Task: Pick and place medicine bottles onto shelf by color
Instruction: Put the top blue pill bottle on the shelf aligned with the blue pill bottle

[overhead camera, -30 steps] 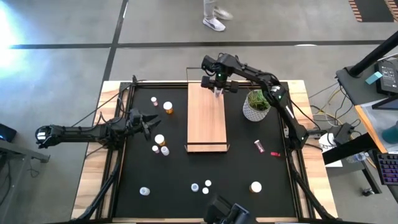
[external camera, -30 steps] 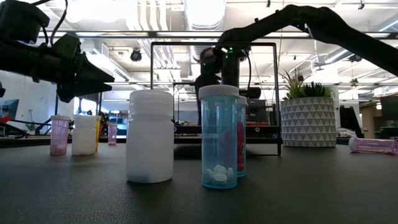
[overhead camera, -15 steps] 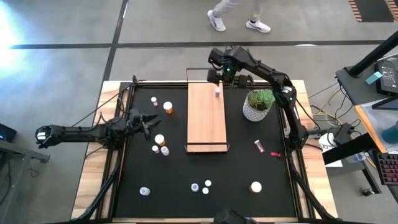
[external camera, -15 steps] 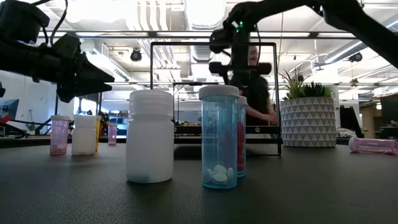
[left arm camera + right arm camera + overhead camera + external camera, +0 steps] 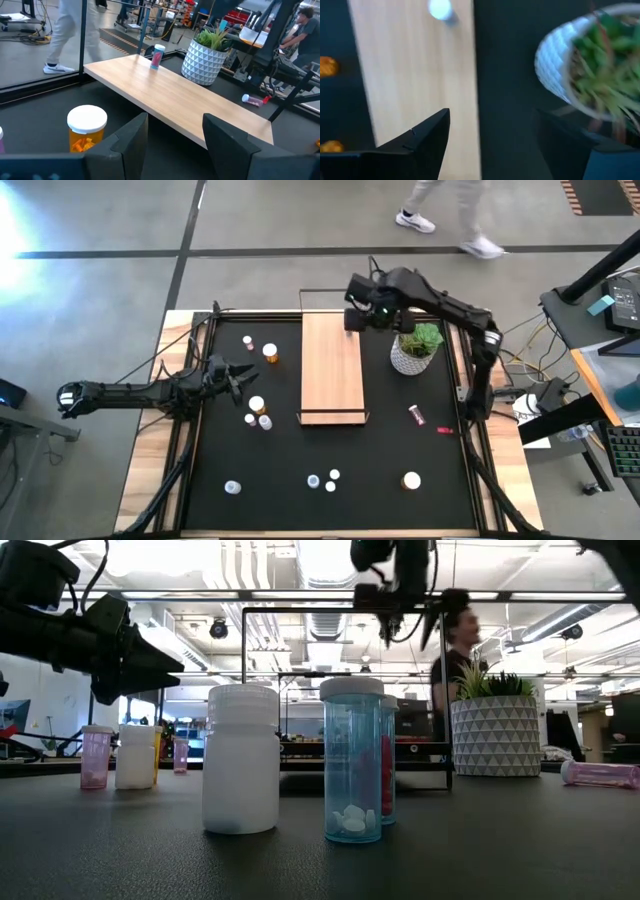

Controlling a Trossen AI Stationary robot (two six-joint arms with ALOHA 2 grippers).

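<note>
The shelf (image 5: 332,368) is a light-wood board lying along the middle of the black mat. A blue medicine bottle (image 5: 157,55) stands upright on the shelf's far end; its pale cap (image 5: 440,9) shows in the right wrist view. My right gripper (image 5: 358,318) hangs high over the shelf's far right corner, open, pointing down, with nothing between its fingers (image 5: 427,135). My left gripper (image 5: 236,376) waits open and level at the mat's left side, beside an orange bottle (image 5: 86,129). Other bottles stand on the mat to the left (image 5: 257,406) and near the front (image 5: 313,480).
A white-potted green plant (image 5: 412,348) stands right of the shelf, close under my right arm. A pink bottle (image 5: 416,415) lies on its side at the right. A person walks past beyond the table's far edge.
My right gripper has left the blue bottle standing on the shelf's far end. It has risen well above the shelf and swung toward the table's right edge, toward the plant. The person behind the table has walked to the right.
</note>
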